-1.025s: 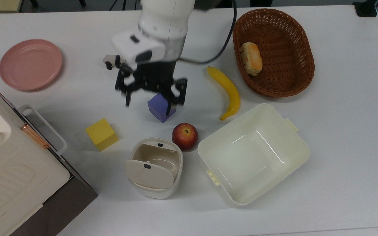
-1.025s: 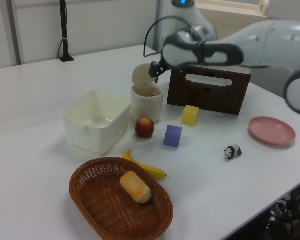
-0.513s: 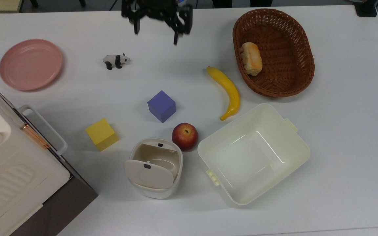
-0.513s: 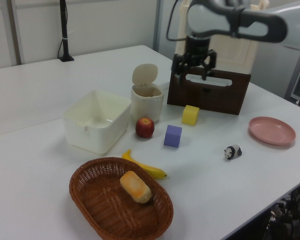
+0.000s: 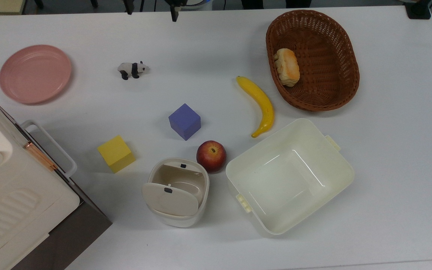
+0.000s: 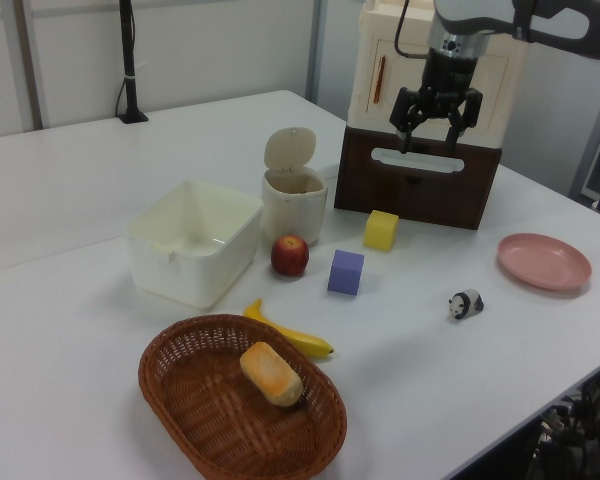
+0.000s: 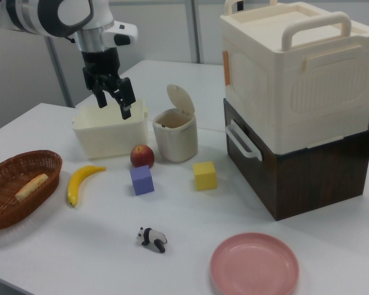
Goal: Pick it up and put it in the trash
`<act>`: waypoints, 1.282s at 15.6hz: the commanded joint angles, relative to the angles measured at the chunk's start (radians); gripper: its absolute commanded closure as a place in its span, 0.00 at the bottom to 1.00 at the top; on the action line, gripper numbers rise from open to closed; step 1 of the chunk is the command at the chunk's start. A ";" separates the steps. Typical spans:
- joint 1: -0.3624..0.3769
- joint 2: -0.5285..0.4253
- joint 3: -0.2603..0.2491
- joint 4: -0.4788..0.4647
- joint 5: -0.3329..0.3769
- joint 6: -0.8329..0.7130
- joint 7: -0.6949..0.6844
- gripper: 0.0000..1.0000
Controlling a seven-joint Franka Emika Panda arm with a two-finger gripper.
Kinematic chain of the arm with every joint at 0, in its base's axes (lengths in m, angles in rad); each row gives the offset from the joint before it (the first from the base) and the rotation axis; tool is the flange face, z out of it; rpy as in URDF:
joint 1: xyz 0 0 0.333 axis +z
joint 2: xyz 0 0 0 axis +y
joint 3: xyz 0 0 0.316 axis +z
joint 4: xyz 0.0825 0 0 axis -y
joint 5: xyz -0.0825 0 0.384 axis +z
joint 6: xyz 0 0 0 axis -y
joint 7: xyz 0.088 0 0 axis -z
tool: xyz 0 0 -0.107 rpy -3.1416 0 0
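Trash bin (image 5: 178, 222) (image 6: 295, 212) (image 7: 175, 142) stands upright on the white table (image 5: 388, 150), its long axis vertical and its mouth facing straight up, a little left of centre in the lower half of the top view. Its swing flap lid (image 5: 171, 198) (image 6: 288, 148) (image 7: 181, 98) is tipped up on edge, so the opening is uncovered; in the top view the flap lies over the lower part of the round rim, and in the left and right views it rises above the rim at the back. A red apple (image 5: 211, 155) sits just beside the bin toward the upper right of the top view, and the larger rectangular cream tub (image 5: 264, 144) lies to the right of both, close to the apple. A yellow cube (image 5: 115, 153) is near the bin's upper left, a purple cube (image 5: 184, 120) above the apple. A banana (image 5: 259, 105) lies right of centre, a brown wicker basket (image 5: 354, 75) with a bread roll (image 5: 287, 66) is in the upper right, and a toy panda (image 5: 131, 69) and pink plate (image 5: 35, 74) are in the upper left. The gripper (image 6: 432, 128) (image 7: 114, 106) hangs high in the air, well apart from the bin, pointing down with its two fingers spread and nothing between them. In the left view it appears upper right, in front of the stacked cream and brown boxes (image 6: 420, 180); in the right view, upper left, above the tub.
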 commanded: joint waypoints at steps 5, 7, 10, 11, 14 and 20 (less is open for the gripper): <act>0.054 -0.015 -0.031 -0.035 0.020 -0.020 -0.052 0.00; 0.053 -0.012 -0.032 -0.033 0.020 -0.019 -0.062 0.00; 0.053 -0.013 -0.034 -0.031 0.020 -0.019 -0.062 0.00; 0.053 -0.013 -0.034 -0.031 0.020 -0.020 -0.062 0.00; 0.044 -0.010 -0.031 -0.031 0.021 -0.020 -0.062 0.00; 0.002 0.007 0.032 -0.028 0.020 -0.016 -0.063 0.00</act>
